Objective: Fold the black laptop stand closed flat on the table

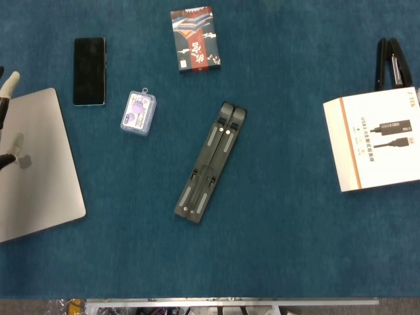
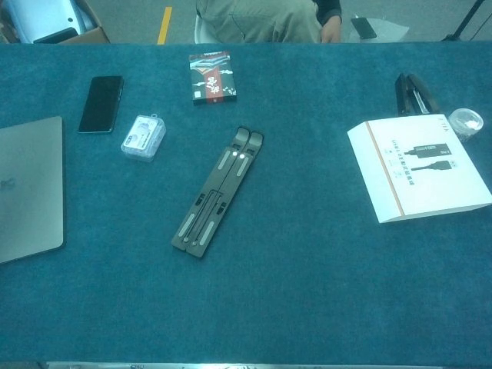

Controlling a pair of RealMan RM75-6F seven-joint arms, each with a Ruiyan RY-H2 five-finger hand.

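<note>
The black laptop stand [image 1: 211, 163] is seen folded shut and lying flat on the blue cloth-covered table [image 1: 282, 249], near the middle, its two bars pressed side by side and set on a slant from lower left to upper right; in the chest view [image 2: 218, 191] the same slant is shown, and nothing is touching it. Of the left hand [image 1: 6, 98] only two pale fingertips and their dark finger parts are caught at the left edge of the head view, above the silver laptop [image 1: 36, 167], so whether its fingers are apart or together cannot be told. The right hand is not shown in either view. The laptop is closed, and an apple logo is made out faintly on its lid. A black phone [image 1: 89, 70] is laid face up near the far left, and just right of it a small clear plastic case [image 1: 138, 113] with a purple and white label is found; the label's writing is too small to be read. Further back a red, dark blue and white box [image 1: 195, 39] is placed, printed with white characters that cannot be read with certainty. At the right a white product box [image 1: 374, 139] with an orange stripe is set, printed with a cable drawing and small text of which only "USB" can be roughly made out. Beyond it a black stapler [image 1: 388, 62] is seen, and in the chest view a small clear round container [image 2: 466, 121] sits just beside the white box.
</note>
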